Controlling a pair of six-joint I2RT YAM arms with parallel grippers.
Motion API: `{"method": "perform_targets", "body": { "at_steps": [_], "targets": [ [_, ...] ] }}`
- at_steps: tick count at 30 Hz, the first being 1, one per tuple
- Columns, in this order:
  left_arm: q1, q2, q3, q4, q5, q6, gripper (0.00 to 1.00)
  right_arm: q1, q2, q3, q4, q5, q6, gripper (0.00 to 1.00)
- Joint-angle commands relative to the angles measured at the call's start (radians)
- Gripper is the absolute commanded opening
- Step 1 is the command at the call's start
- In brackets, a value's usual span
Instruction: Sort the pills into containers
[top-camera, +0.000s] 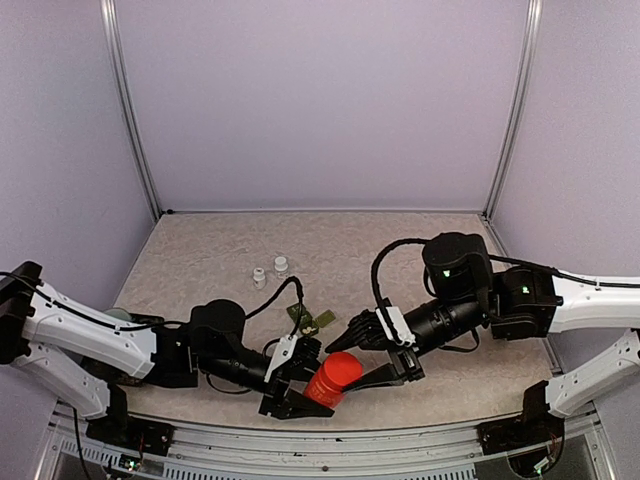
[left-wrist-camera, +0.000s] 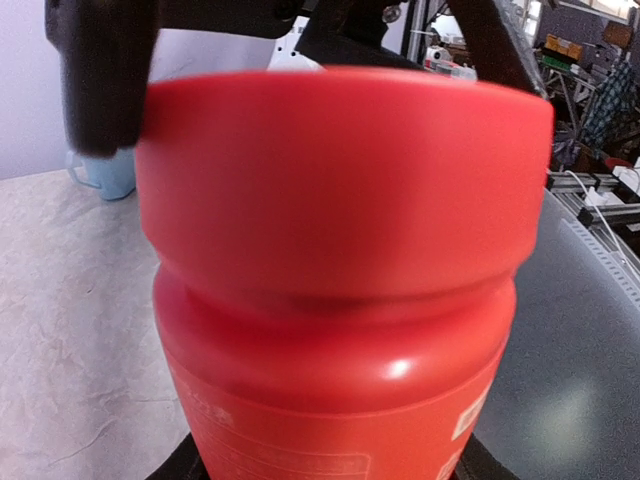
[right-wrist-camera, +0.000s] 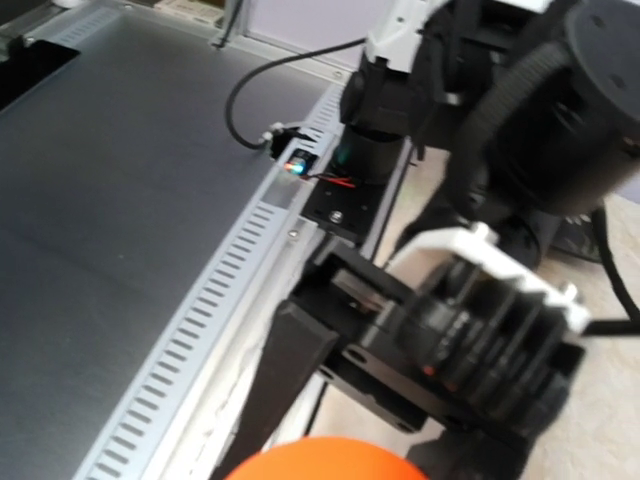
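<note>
Clamping the red bottle (top-camera: 322, 390) in my left gripper (top-camera: 303, 380), I am uncapping it; next comes a twist from my right gripper (top-camera: 362, 358) at its cap (top-camera: 342, 366), grip I cannot tell.

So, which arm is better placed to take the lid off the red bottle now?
Right. The right gripper straddles the lid, a finger on each side; the left gripper grips the red bottle by its body, so it can only steady it.
</note>
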Motion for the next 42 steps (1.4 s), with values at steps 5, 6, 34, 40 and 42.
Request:
{"method": "perform_targets", "body": {
  "at_steps": [5,6,34,40,42],
  "targets": [
    [-0.009,-0.061,-0.005,0.05,-0.426,-0.049,0.4,0.013,0.03,0.0,0.03,0.123,0.11,0.42],
    [-0.018,-0.065,-0.005,0.048,-0.483,-0.051,0.4,0.013,0.031,0.0,0.03,0.155,0.122,0.42],
    [-0.253,0.003,0.081,0.069,-1.275,-0.008,0.41,0.024,0.046,-0.004,0.123,0.552,0.519,0.66],
    [-0.236,-0.039,0.05,0.086,-1.224,-0.01,0.41,0.024,-0.02,0.006,0.101,0.549,0.455,0.77],
    [-0.227,-0.054,0.038,0.092,-1.183,-0.008,0.41,0.024,-0.046,0.003,0.092,0.511,0.413,0.81]
  ]
}}
